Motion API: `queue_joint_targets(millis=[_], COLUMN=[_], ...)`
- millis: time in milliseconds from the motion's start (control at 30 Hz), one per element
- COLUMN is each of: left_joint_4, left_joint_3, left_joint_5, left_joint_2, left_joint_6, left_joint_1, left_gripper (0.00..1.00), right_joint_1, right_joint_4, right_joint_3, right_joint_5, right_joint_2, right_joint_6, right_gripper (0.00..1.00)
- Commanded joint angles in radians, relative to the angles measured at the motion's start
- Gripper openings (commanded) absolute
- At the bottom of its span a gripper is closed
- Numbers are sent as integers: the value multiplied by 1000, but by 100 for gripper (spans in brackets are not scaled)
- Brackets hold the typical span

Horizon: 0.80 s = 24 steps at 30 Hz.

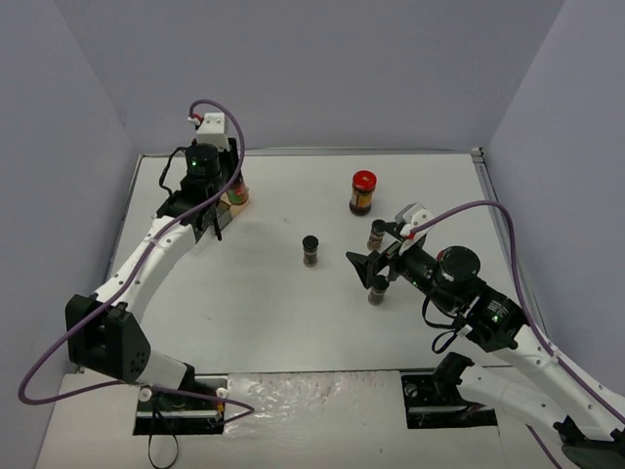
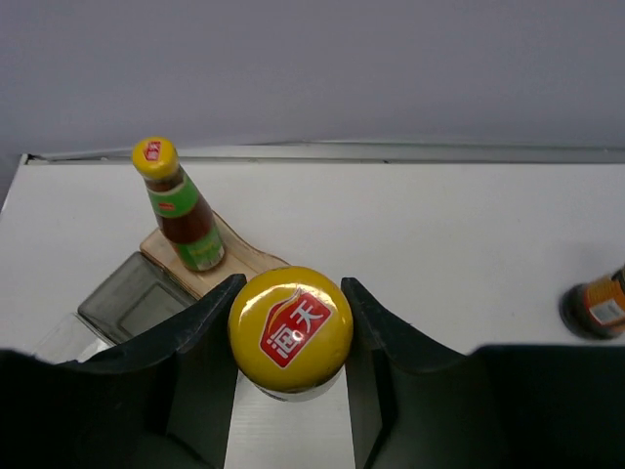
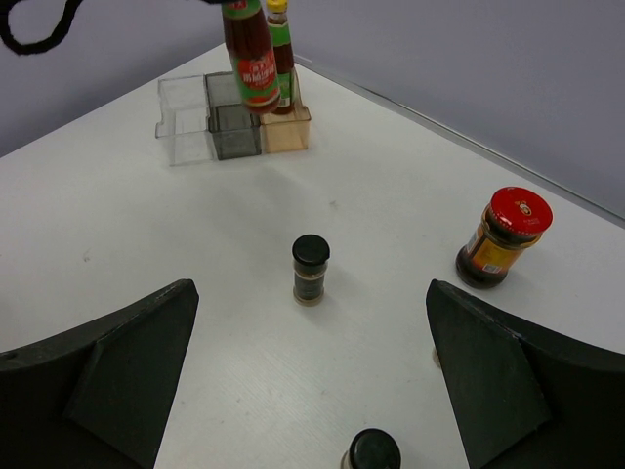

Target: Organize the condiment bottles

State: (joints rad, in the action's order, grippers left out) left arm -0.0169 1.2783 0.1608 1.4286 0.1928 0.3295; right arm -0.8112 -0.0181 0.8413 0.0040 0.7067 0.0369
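My left gripper [image 2: 292,287] is shut on the yellow cap of a tall sauce bottle [image 2: 291,330], which hangs just in front of the stepped rack [image 2: 132,298]. A second yellow-capped sauce bottle [image 2: 179,205] stands upright on the rack's tan step. In the right wrist view both bottles [image 3: 252,54] show at the rack [image 3: 229,127]. My right gripper [image 3: 311,298] is open with nothing in it, its fingers wide around a black-capped spice jar [image 3: 311,270] farther off. Another spice jar [image 3: 372,451] stands close under it. A red-lidded jar [image 3: 503,237] stands to the right.
From above, the left gripper [image 1: 210,217] is at the back left and the right gripper [image 1: 376,262] is right of centre. Spice jars [image 1: 311,250] [image 1: 377,234] [image 1: 378,290] and the red-lidded jar [image 1: 362,191] stand mid-table. Grey walls close the back and sides.
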Motion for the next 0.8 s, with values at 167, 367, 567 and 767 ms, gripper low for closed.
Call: queue_joint_targets(millis=[167,367,567,767], left_joint_4=[-158,-256,-297,-301], left_joint_3=[275,300,317,282], left_joint_5=[80,106,133,122], left_joint_2=[210,315,393,405], left_joint_6=[-33,-5,-9,17], left_joint_1=[-85,-99,-106,-109], left_gripper=[0,0,0,1], right_joint_1=[4,4,5,6], right_joint_4=[-64,-62,-51,-51], right_joint_3=[45,39,29,16], right_joint_5=[7,7,8,48], right_joint_2=[28,34,24,25], right_joint_6=[-14,-27,-36,-36], right_gripper=[100,100,100,100])
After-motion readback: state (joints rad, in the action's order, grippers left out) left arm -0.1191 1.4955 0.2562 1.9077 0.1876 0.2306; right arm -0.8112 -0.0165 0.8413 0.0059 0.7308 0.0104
